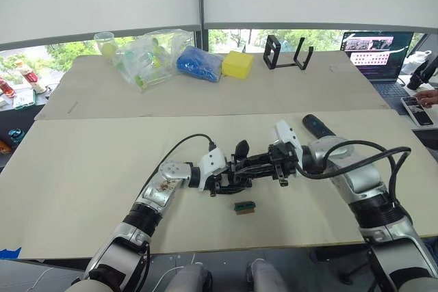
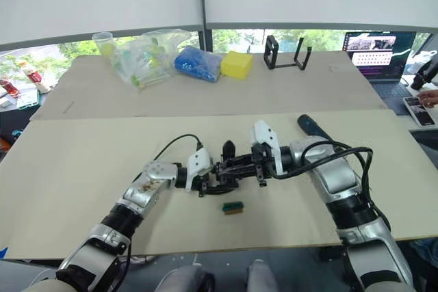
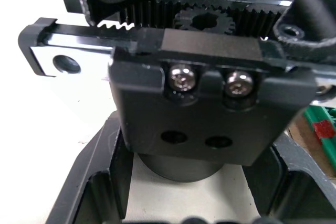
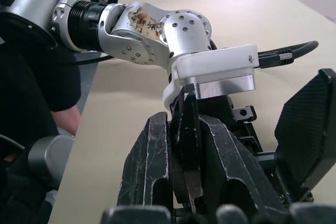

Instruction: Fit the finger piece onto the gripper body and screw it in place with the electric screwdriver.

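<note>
**Both arms met over the gripper body at the near middle of the table**

Nearest the front edge of the pale wooden table (image 1: 82, 189), a small green block (image 1: 244, 206) lay alone on the board, just in front of the joined grippers and apart from them. Bare board lay to either side of it and back toward the front edge.

Both forearms reached inward from the near corners, elbows out, wrists turned toward each other. The left gripper (image 1: 220, 181) clasped the small black mechanical gripper body (image 1: 236, 174) from the left; the left wrist view showed its two black fingers (image 3: 100, 182) spread around the round stubby base, with the toothed rack, a gear and two silver screws of the body (image 3: 210, 103) just beyond. The right gripper (image 1: 263, 167) came in from the right, level with the table. In the right wrist view its black fingers (image 4: 149, 166) were pressed together on the small flat black plastic finger piece (image 4: 186, 145), held edge-on against the body.

Behind the right wrist, the thick dark blue-black electric screwdriver (image 1: 317, 126) lay on the table, untouched, slanting away toward the far left. Open board stretched to the left of the arms.

Farther off, on a second table, sat a clear plastic bag (image 1: 147, 56), a blue bundle (image 1: 198, 63), a yellow block (image 1: 237, 64) and a black stand (image 1: 287, 52). At the far right stood a laptop (image 1: 376, 52), with a person's hand (image 1: 428, 96) near it.
</note>
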